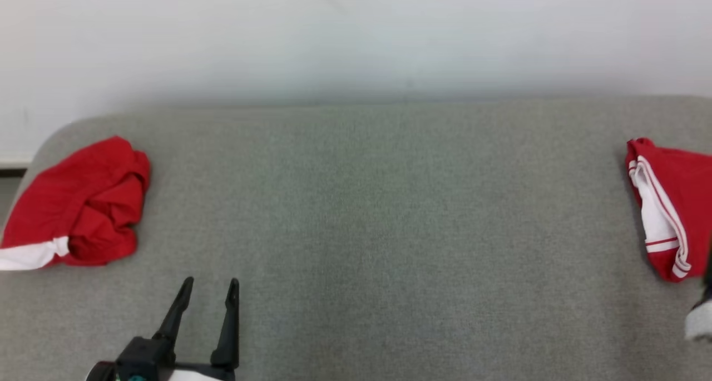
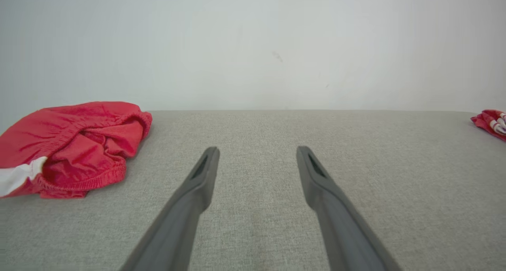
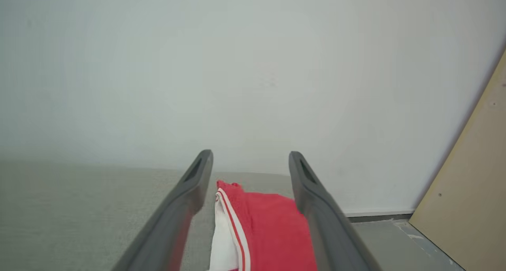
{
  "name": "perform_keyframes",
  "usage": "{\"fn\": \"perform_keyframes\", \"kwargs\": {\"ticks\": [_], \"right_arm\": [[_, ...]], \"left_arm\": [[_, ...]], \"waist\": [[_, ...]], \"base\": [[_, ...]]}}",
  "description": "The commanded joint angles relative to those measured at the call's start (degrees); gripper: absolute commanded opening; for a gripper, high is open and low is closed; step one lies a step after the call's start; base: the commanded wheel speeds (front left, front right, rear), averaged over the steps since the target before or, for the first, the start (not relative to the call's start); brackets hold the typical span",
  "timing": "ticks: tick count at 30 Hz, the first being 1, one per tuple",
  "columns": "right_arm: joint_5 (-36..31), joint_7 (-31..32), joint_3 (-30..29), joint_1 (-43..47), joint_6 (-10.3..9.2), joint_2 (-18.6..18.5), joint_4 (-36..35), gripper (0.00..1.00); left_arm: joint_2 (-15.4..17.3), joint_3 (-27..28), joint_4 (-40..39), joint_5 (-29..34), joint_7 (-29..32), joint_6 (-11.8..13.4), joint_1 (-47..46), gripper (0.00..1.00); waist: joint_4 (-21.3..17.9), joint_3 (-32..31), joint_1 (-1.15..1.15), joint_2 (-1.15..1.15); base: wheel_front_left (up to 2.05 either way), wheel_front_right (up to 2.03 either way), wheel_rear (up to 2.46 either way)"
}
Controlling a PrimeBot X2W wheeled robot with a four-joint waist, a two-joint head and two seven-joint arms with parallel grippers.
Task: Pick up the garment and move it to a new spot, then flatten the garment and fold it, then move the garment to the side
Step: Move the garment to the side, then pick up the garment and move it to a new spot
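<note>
Spread fingers of my right gripper (image 3: 250, 155) are framing the folded red-and-white garment (image 3: 269, 227), which is lying at the right end of the grey cushioned surface (image 1: 367, 214); the jaws are standing wide, gripping nothing. By my judgement, I am completing the set-aside step. To do it well, I am planning a straight lift clear of the cloth before any sideways travel, so that no fingertip drags a layer and undoes the fold. My left gripper (image 1: 211, 282) is hovering open and empty, short of a crumpled red garment (image 1: 83, 203).
</note>
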Motion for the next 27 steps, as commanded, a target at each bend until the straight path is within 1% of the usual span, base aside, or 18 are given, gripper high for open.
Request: {"fn": "perform_keyframes", "kwargs": {"ticks": [1, 4, 7, 9, 12, 18, 27], "right_arm": [[0.9, -0.1, 0.6, 2.8, -0.12, 0.8, -1.4, 1.0], [1.6, -0.1, 3.2, 8.5, -0.12, 3.0, -4.2, 1.0], [1.5, -0.1, 5.9, 13.1, -0.12, 4.3, -5.4, 1.0], [1.8, -0.1, 8.0, 15.2, -0.12, 5.2, -5.4, 1.0], [2.4, -0.1, 9.4, 17.7, -0.12, 5.8, -4.2, 1.0], [3.2, -0.1, 11.9, 19.8, -0.12, 6.0, -2.2, 1.0], [4.3, -0.1, 11.9, 19.4, -0.12, 6.0, -2.3, 1.0]], "left_arm": [[0.0, 0.3, 0.3, -0.4, 0.0, -0.1, 1.1, 1.0], [-0.2, 0.6, 0.7, -0.2, 0.0, -0.3, 2.4, 1.0], [-0.3, 0.8, 1.1, 0.0, 0.0, 0.0, 4.0, 1.0], [-0.4, 1.0, 1.2, -0.1, 0.0, 0.3, 4.8, 1.0], [-0.5, 0.8, 1.4, -0.1, 0.0, 0.3, 5.8, 1.0], [-0.6, 0.3, 2.3, -0.1, 0.0, 0.2, 5.8, 1.0], [-0.7, 0.6, 2.1, 0.1, 0.0, -0.4, 5.4, 1.0]], "waist": [[-0.2, -2.4, 0.0, 0.0], [0.0, -4.2, 0.0, 0.0], [0.1, -5.9, 0.0, 0.0], [0.1, -6.5, 0.0, 0.0], [0.5, -7.3, 0.0, 0.0], [1.7, -7.9, 0.0, 0.0], [3.5, -7.9, 0.0, 0.0]], "base": [[0.0, 0.0, 0.0], [0.0, 0.0, 0.0], [0.0, 0.0, 0.0], [0.0, 0.0, 0.0], [0.0, 0.0, 0.0], [0.0, 0.0, 0.0], [0.0, 0.0, 0.0]]}}
